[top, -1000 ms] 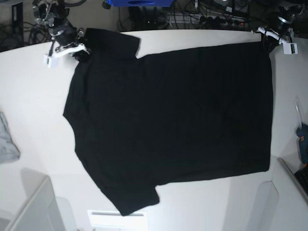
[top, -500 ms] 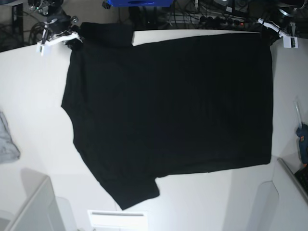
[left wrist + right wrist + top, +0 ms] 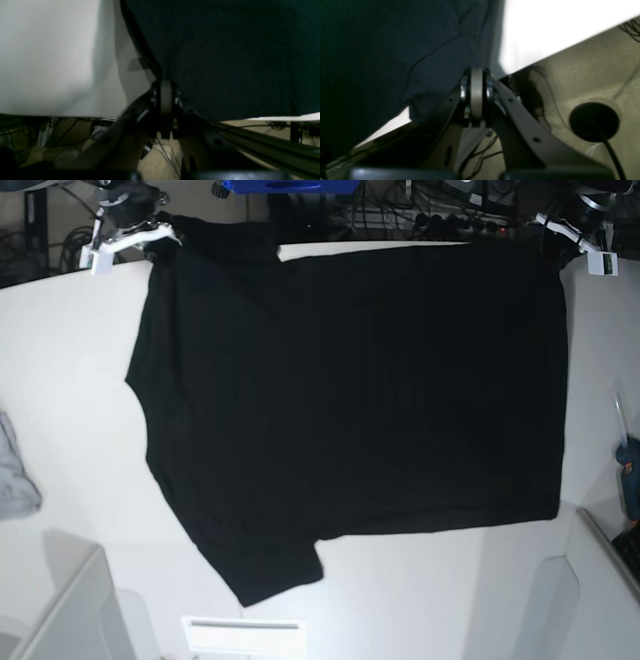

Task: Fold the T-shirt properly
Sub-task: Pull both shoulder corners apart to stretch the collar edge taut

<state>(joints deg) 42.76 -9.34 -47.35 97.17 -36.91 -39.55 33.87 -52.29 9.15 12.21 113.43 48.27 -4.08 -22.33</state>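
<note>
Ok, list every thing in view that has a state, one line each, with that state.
T-shirt: unfolded, spread flat on the table, far edge pulled to the table's far edge, held at two far corners.
Left hand: shut on the T-shirt's corner.
Right hand: shut on the T-shirt at the far shoulder.
Grey cloth: crumpled, lying apart from the T-shirt at the table edge.
Table: white, bare beside the T-shirt.

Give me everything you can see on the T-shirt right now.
The T-shirt is plain black cloth with short sleeves, spread nearly flat across the white table, its length running sideways in the base view. One sleeve points toward the camera, and the other hangs over the far table edge. The right claw is shut on the far shoulder corner, and the left claw is shut on the far hem corner. Both pinched corners are raised off the table, with faint creases near the right claw.
</note>
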